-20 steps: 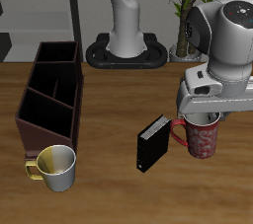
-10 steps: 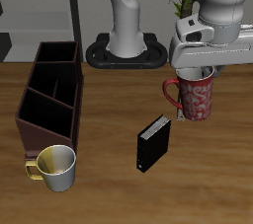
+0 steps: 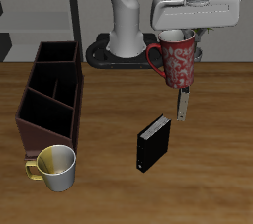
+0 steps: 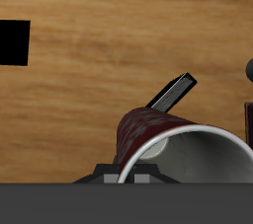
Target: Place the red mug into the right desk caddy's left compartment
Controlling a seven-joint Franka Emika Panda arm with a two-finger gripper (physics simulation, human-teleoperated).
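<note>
My gripper point(image 3: 185, 78) is shut on the rim of the red mug point(image 3: 177, 60), a tall red mug with pale speckles and a loop handle, and holds it high above the table, upright, in front of the robot's base. In the wrist view the red mug point(image 4: 148, 134) shows its grey inside, close under the gripper point(image 4: 133, 166). The right desk caddy point(image 3: 54, 95), a long dark maroon-brown box with three sections, stands on the table well away from the mug, across the table.
A small black book point(image 3: 153, 142) stands on the table below and in front of the held mug; it also shows in the wrist view point(image 4: 170, 92). A silvery-cream mug with a yellow handle point(image 3: 56, 167) stands at the caddy's near end, by the front edge.
The gripper has lifted the red mug off the table and carried it up, back toward the robot's base and sideways toward the caddy. Nothing else has moved.
</note>
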